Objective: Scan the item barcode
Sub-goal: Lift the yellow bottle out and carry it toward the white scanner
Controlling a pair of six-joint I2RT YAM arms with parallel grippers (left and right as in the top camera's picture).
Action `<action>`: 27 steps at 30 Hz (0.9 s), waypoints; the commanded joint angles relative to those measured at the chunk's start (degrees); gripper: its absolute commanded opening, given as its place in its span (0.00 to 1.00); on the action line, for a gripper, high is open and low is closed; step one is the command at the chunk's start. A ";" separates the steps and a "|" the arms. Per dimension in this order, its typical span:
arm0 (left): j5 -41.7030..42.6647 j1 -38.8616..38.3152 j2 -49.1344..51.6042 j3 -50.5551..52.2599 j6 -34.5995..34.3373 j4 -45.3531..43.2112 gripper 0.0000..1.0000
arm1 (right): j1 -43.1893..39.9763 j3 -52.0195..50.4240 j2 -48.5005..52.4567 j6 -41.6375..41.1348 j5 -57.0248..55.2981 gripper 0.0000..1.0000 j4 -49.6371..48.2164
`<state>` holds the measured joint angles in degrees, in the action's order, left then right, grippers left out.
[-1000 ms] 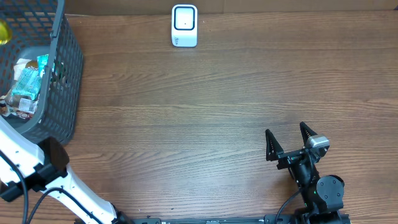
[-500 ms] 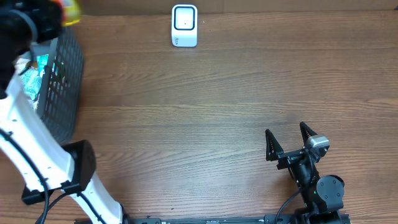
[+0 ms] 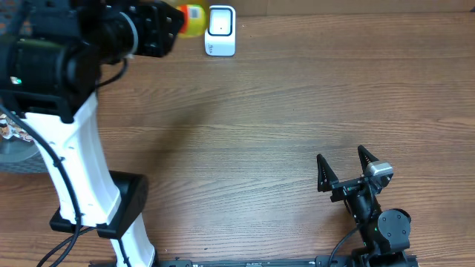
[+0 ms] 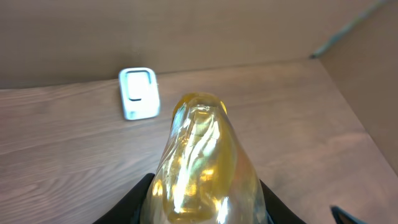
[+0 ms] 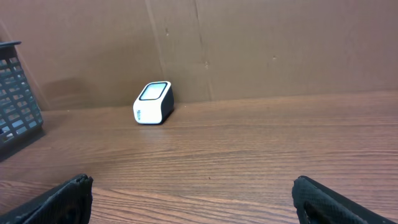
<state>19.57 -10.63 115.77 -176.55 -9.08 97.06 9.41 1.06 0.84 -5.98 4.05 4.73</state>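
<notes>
The item is a glossy yellow bottle (image 3: 191,20), and my left gripper (image 3: 171,24) is shut on it, holding it above the table's far edge just left of the white barcode scanner (image 3: 220,30). In the left wrist view the bottle (image 4: 205,162) fills the space between the black fingers (image 4: 138,200), and the scanner (image 4: 138,93) lies ahead, slightly left. A pale barcode-like patch shows on the bottle. My right gripper (image 3: 341,157) stands open near the front right, with nothing between its fingers (image 5: 68,196). The scanner (image 5: 153,102) also shows far ahead in that view.
A dark mesh basket (image 5: 15,112) stands at the table's left, mostly hidden under my left arm in the overhead view. A brown cardboard wall (image 4: 205,28) runs along the back and down the right side (image 4: 367,74).
My left arm has swung the yellow bottle from above the basket at the far left rightwards along the back edge to just beside the scanner. The right arm has not moved.
</notes>
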 commanded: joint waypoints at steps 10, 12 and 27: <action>-0.90 -9.31 -0.70 12.15 -2.86 -0.26 0.06 | -0.15 -0.59 -0.68 0.20 -0.55 1.00 -0.15; -2.51 -10.73 -0.70 16.26 -5.44 -0.26 0.04 | -0.17 -0.59 -0.68 0.20 -0.55 1.00 -0.13; -19.08 -25.64 -0.70 46.07 -16.96 -11.50 0.05 | -0.15 -0.59 -0.68 0.20 -0.55 1.00 -0.13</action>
<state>3.14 -33.91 115.79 -134.63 -22.90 87.92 9.41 1.06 0.84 -5.98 4.03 4.75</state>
